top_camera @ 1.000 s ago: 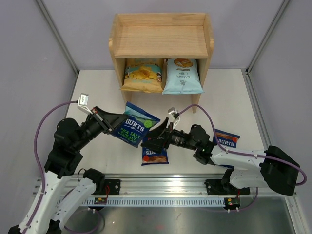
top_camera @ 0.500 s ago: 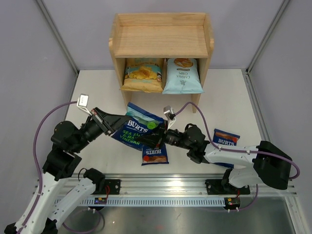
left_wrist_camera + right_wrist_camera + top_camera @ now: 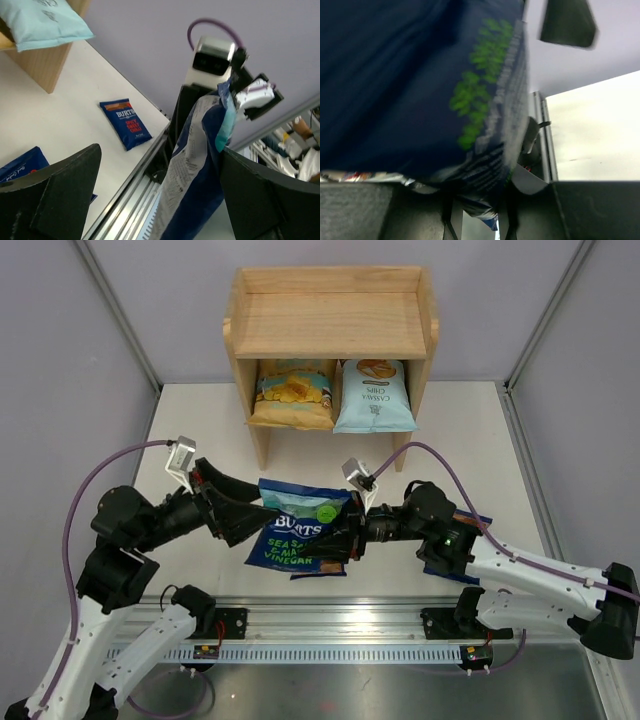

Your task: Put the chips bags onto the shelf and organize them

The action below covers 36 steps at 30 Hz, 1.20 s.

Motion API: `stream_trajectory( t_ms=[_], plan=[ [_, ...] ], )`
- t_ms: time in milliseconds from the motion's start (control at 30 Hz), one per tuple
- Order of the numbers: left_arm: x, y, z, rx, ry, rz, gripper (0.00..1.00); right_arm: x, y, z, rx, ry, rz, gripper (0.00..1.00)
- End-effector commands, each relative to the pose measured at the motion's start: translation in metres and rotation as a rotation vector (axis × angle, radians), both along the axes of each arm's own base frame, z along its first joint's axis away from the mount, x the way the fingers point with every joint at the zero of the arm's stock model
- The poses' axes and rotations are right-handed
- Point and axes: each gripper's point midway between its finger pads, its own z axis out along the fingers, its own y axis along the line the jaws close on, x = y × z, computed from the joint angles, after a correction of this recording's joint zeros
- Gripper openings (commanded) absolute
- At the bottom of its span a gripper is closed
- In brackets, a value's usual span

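A dark blue BURTS sea salt and vinegar chips bag [image 3: 298, 532] hangs above the table's front. My right gripper [image 3: 345, 537] is shut on its right edge. That bag [image 3: 420, 75] fills the right wrist view, pinched in the right gripper [image 3: 485, 200]. My left gripper [image 3: 262, 523] is open at the bag's left end. In the left wrist view the bag [image 3: 200, 170] hangs between the spread jaws of the left gripper [image 3: 160, 167]. A second BURTS bag [image 3: 316, 573] lies mostly hidden beneath. A third [image 3: 126, 122] lies by the right arm. The wooden shelf [image 3: 330, 325] holds a yellow-and-teal bag [image 3: 293, 392] and a pale blue cassava bag [image 3: 374, 395] on its lower tier.
The shelf's upper tier [image 3: 335, 305] has a low rim and nothing on it. A metal rail [image 3: 330, 620] runs along the near table edge, by the arm bases. Grey walls close in both sides.
The left gripper has opened and let go of the sea salt and vinegar bag. The right gripper has closed on its right edge. The bag has dropped lower and swung more level.
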Motion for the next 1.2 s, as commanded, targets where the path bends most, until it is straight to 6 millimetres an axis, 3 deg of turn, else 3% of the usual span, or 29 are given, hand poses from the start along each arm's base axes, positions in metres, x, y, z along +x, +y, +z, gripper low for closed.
stream_trajectory(
  t_ms=[0,33,233,333,633,667,767,800,833,967,1033,1167],
  plan=[
    [-0.029,-0.012,-0.009,0.03,-0.103,-0.212,0.97,-0.028,-0.014,0.001,-0.128,-0.021,0.13,0.27],
    [-0.037,-0.014,-0.004,0.01,-0.137,-0.254,0.97,-0.029,-0.014,0.012,-0.128,-0.024,0.139,0.26],
    [-0.061,-0.019,-0.002,-0.038,-0.211,-0.387,0.97,-0.022,-0.012,0.009,-0.244,-0.007,0.112,0.26],
    [-0.059,-0.023,-0.006,-0.029,-0.191,-0.398,0.92,-0.019,-0.009,0.006,-0.285,0.001,0.108,0.26],
    [-0.05,-0.027,-0.018,0.007,-0.167,-0.383,0.9,0.0,-0.002,-0.012,-0.396,0.033,0.03,0.25],
    [-0.05,-0.026,-0.019,0.011,-0.17,-0.378,0.87,-0.001,-0.002,-0.009,-0.388,0.035,0.036,0.25],
    [-0.041,-0.026,-0.027,0.042,-0.144,-0.337,0.6,-0.002,-0.001,-0.004,-0.381,0.045,0.043,0.26],
    [-0.038,-0.026,-0.03,0.054,-0.133,-0.323,0.44,0.0,-0.001,-0.001,-0.379,0.044,0.035,0.27],
    [-0.035,-0.026,-0.03,0.056,-0.131,-0.307,0.38,0.001,-0.001,-0.001,-0.379,0.041,0.03,0.28],
    [-0.027,-0.022,-0.022,0.035,-0.143,-0.235,0.26,0.007,-0.004,0.0,-0.369,0.031,-0.01,0.36],
    [-0.021,-0.02,-0.014,0.005,-0.14,-0.187,0.13,0.008,-0.008,-0.001,-0.366,0.041,-0.029,0.39],
    [-0.015,-0.02,0.001,-0.072,-0.113,-0.144,0.09,0.013,-0.014,0.004,-0.345,0.036,-0.077,0.5]
  ],
)
